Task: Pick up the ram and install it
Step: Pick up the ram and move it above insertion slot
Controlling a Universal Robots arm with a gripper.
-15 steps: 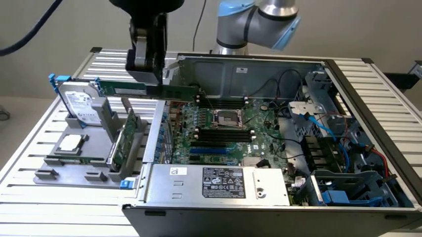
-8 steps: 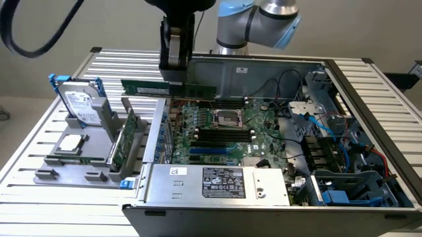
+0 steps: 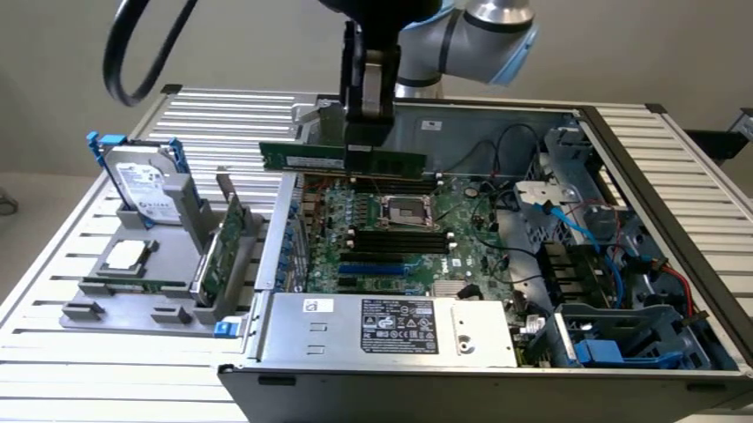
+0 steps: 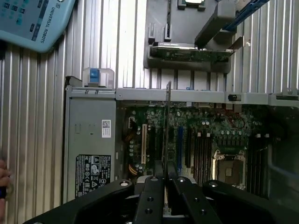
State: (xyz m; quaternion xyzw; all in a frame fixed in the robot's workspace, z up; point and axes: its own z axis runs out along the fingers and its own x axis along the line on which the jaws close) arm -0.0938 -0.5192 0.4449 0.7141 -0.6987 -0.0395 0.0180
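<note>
Clamps the ram (image 3: pixel 303 159) in the gripper (image 3: pixel 367 143), fingers pinched on its top edge; holds it level above the motherboard (image 3: pixel 400 238), inside the open computer case (image 3: pixel 471 392), toward the edge opposite the power supply (image 3: pixel 389 326).

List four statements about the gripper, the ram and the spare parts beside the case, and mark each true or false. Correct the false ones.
1. The gripper is shut on the ram and holds it over the open computer case. True.
2. The ram sits in a memory slot. False: it is held in the air above the motherboard, not in any slot.
3. The hard drive with blue rails stands in the grey holder at the exterior view's left. True.
4. The expansion card lies flat inside the case. False: the expansion card stands on edge in the grey holder, outside the case.
</note>
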